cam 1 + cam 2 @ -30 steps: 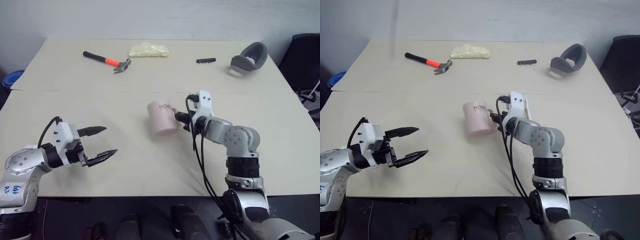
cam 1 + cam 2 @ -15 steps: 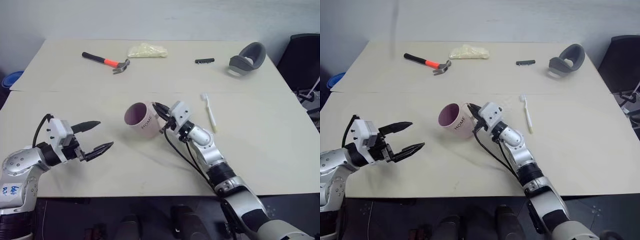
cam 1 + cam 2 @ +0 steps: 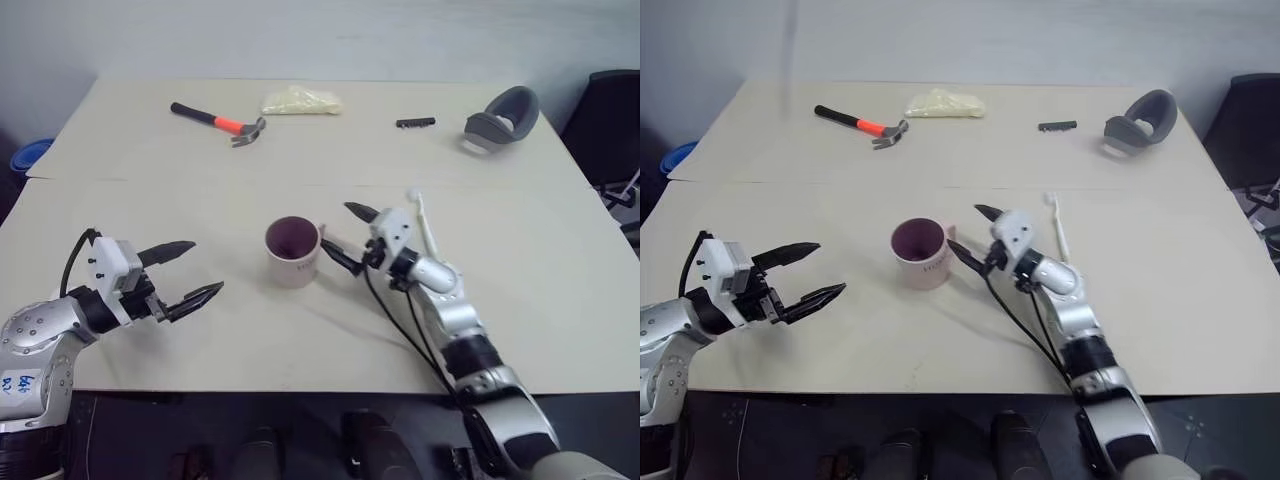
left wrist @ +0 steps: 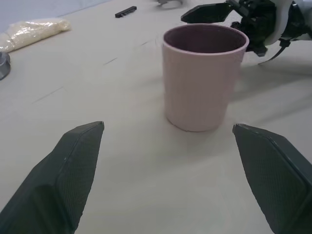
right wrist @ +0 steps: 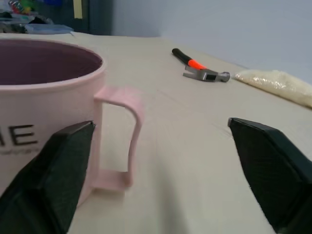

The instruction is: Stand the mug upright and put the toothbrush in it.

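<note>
The right gripper (image 3: 346, 238) is seen with its two black fingers spread wide apart and nothing pinched between them; it is held just beside the mug (image 3: 292, 252), on the handle side, and in the right wrist view the pink loop handle (image 5: 119, 141) is framed between the fingers without being touched. The mug is stood upright near the middle of the table (image 3: 150, 160), its maroon inside open to the top and part of the dark lettering shown on the wall facing the right gripper. The toothbrush (image 3: 424, 222) is laid flat on the table just behind the right wrist, apart from the mug. The left gripper (image 3: 194, 272) is held level near the table's front left, fingers likewise spread and empty, pointed toward the mug but well apart from it. Along the far edge are found a hammer (image 3: 218, 123), a pale yellow bag (image 3: 299, 100), a short black bar (image 3: 415, 123) and a grey rounded case (image 3: 502, 117).
</note>
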{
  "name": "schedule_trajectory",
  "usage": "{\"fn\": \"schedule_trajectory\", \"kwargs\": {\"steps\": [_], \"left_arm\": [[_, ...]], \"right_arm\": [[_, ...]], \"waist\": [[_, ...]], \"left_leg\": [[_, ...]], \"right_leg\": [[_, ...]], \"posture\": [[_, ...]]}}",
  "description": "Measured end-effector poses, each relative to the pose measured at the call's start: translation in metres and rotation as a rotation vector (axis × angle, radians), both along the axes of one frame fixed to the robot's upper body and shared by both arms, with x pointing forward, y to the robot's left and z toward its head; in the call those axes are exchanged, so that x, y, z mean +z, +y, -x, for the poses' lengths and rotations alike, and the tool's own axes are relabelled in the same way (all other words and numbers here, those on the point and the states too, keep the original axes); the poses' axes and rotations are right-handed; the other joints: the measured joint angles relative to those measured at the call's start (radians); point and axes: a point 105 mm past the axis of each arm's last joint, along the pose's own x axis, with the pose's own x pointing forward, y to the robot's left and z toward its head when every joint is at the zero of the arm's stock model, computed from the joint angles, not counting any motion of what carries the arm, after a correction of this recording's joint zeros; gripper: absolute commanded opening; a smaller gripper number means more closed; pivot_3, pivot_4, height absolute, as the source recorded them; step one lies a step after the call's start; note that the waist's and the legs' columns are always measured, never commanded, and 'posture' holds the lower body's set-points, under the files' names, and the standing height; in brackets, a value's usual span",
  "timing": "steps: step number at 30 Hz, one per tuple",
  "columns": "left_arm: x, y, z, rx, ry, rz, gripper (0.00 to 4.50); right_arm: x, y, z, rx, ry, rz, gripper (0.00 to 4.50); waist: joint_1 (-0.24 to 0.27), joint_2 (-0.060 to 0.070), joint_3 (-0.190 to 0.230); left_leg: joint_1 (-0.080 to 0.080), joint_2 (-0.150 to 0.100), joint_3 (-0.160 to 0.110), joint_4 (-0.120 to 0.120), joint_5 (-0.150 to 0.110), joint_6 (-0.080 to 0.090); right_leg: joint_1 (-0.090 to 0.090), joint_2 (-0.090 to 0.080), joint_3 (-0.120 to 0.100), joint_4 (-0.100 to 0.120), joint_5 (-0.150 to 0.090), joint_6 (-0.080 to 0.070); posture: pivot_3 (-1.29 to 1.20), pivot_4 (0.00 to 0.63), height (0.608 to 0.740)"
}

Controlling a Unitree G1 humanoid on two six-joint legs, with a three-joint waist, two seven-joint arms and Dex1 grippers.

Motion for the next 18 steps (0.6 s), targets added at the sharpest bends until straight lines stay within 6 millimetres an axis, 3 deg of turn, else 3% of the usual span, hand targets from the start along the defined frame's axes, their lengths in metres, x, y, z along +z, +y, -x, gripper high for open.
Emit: {"fn": "schedule_trajectory", "kwargs": {"steps": [4,8,9,10,11,14,18], "left_arm": [[-0.010,0.005,0.013,-0.027,0.091,0.039,4.50],[-0.010,0.003,0.019,-0.064,0.106,0.030,4.50],[-0.004,-0.005,0.025,-0.117,0.085,0.030,4.50],[-0.004,-0.007,0.030,-0.141,0.088,0.042,4.50],[-0.003,-0.010,0.031,-0.168,0.090,0.071,4.50],[0.016,-0.024,0.028,-0.240,0.073,0.142,4.50],[0.028,-0.031,0.024,-0.266,0.041,0.128,4.50]], "right_arm": [[-0.010,-0.079,0.048,-0.082,0.065,0.098,4.47],[-0.015,-0.109,0.071,-0.129,0.086,0.164,4.47],[-0.026,-0.134,0.092,-0.177,0.122,0.233,4.47],[-0.040,-0.174,0.106,-0.307,0.208,0.264,4.47],[-0.040,-0.193,0.109,-0.378,0.223,0.261,4.47],[-0.008,-0.192,0.082,-0.403,0.194,0.203,4.47],[0.030,-0.171,0.035,-0.395,0.231,0.174,4.47]], "waist": [[0.026,0.001,0.000],[0.018,-0.001,0.001],[0.029,0.001,0.001],[0.040,0.001,0.001],[0.041,0.000,0.001],[0.013,-0.001,0.003],[0.008,0.001,0.003]], "left_leg": [[0.000,0.000,0.000,-0.001,-0.002,0.002],[0.005,-0.001,0.004,0.001,-0.001,0.003],[0.007,-0.002,0.002,-0.001,-0.001,0.003],[0.010,-0.002,0.003,-0.002,-0.002,0.003],[0.014,-0.002,0.004,-0.001,-0.002,0.003],[0.020,0.001,0.008,-0.002,-0.002,0.003],[0.019,0.005,0.007,-0.001,-0.001,0.001]], "right_leg": [[0.002,-0.001,-0.002,-0.004,0.000,0.000],[0.004,0.001,0.003,-0.005,0.002,0.001],[0.007,0.000,0.001,-0.006,0.002,0.001],[0.010,0.000,0.002,-0.009,0.001,0.001],[0.016,0.000,0.002,-0.010,0.002,0.002],[0.025,0.003,0.007,-0.011,0.004,0.000],[0.016,0.012,0.010,-0.007,0.003,-0.002]], "posture": [[0.00,0.150,0.740],[0.00,0.150,0.740],[0.00,0.150,0.740],[0.00,0.150,0.740],[0.00,0.150,0.740],[0.00,0.150,0.740],[0.00,0.150,0.740]]}}
